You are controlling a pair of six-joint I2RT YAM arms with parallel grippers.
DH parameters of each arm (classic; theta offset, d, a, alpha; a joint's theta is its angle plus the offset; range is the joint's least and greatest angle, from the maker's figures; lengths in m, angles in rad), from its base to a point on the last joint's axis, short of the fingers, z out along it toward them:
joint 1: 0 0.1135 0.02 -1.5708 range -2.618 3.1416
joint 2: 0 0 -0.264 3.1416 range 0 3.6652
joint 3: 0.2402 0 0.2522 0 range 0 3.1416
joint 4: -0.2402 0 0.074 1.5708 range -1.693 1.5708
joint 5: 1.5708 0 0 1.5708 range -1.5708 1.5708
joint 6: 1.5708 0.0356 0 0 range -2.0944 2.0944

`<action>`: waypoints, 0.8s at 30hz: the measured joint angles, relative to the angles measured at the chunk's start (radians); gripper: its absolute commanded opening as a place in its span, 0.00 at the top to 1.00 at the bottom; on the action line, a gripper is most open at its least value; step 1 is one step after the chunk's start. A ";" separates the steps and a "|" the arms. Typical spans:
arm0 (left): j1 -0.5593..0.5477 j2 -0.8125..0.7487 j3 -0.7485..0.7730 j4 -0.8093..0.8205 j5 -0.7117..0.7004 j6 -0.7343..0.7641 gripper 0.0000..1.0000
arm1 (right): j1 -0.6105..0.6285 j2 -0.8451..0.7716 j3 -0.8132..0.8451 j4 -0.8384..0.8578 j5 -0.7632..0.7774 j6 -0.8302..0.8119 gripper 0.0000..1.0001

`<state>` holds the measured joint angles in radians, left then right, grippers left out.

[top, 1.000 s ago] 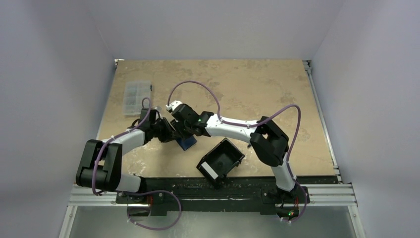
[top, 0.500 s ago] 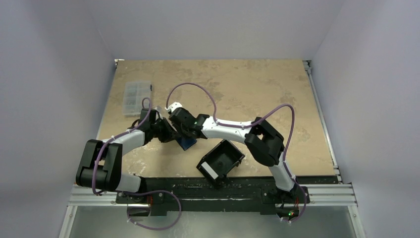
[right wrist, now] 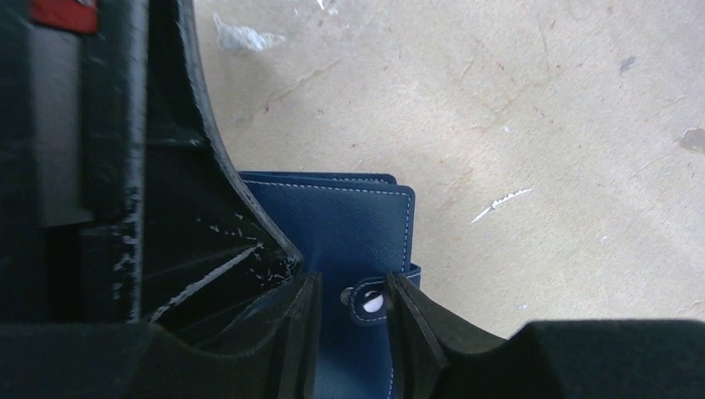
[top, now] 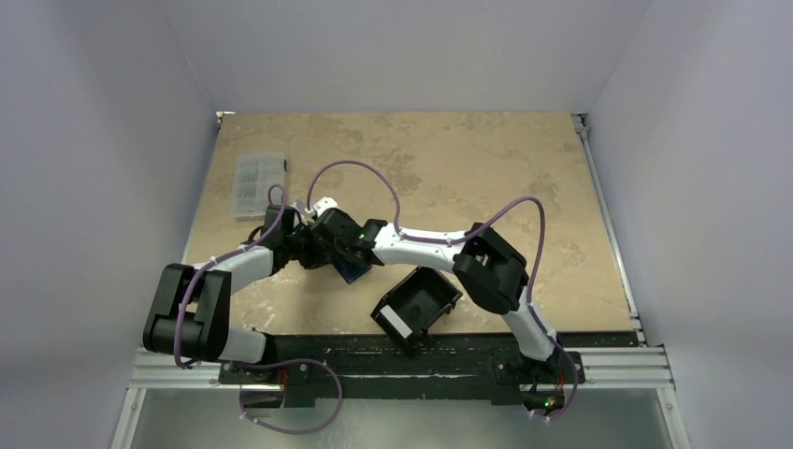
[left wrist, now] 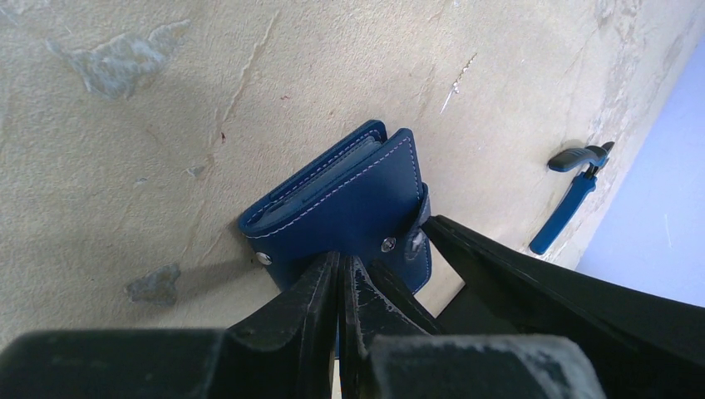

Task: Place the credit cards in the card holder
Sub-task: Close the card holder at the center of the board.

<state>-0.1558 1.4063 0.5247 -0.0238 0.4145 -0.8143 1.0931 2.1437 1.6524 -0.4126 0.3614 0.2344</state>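
Card holder (left wrist: pixel 349 199), folded shut toward the table's (top: pixel 524 159) near left corner, pinched in the closed left claw (left wrist: pixel 339 266), right claw (right wrist: pixel 349 287) now moved in, jaws apart around its snap (right wrist: pixel 372 304), ready to open.

Card holder (top: pixel 353 272) lies on table (top: pixel 486 178), left of and behind the tray (top: pixel 396 324).

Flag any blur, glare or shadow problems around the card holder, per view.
Top external: even, soft light, but the card holder is tiny and mostly occluded. Left wrist: holder sharp, stitching readable, soft shadow beside it on the table; left tool dark, little detail. Right wrist: snap glints white; right tool mostly black.
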 measured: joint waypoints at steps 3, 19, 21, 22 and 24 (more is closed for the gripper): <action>0.000 0.000 -0.001 0.001 0.000 0.000 0.91 | 0.005 0.016 0.000 -0.018 0.019 -0.003 0.57; 0.001 0.000 -0.013 0.023 0.005 -0.001 0.91 | 0.013 0.018 0.004 -0.044 0.071 -0.007 0.83; 0.001 0.000 -0.013 0.023 0.005 -0.001 0.91 | 0.013 0.018 0.004 -0.043 0.069 -0.006 0.83; 0.001 0.000 -0.013 0.023 0.005 -0.001 0.91 | 0.013 0.018 0.004 -0.043 0.066 -0.006 0.83; 0.002 0.000 -0.013 0.023 0.006 -0.001 0.91 | 0.013 0.017 0.004 -0.043 0.063 -0.006 0.85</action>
<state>-0.1543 1.4059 0.5121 -0.0006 0.4202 -0.8150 1.1061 2.1609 1.6566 -0.4561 0.4240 0.2283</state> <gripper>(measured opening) 0.089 0.176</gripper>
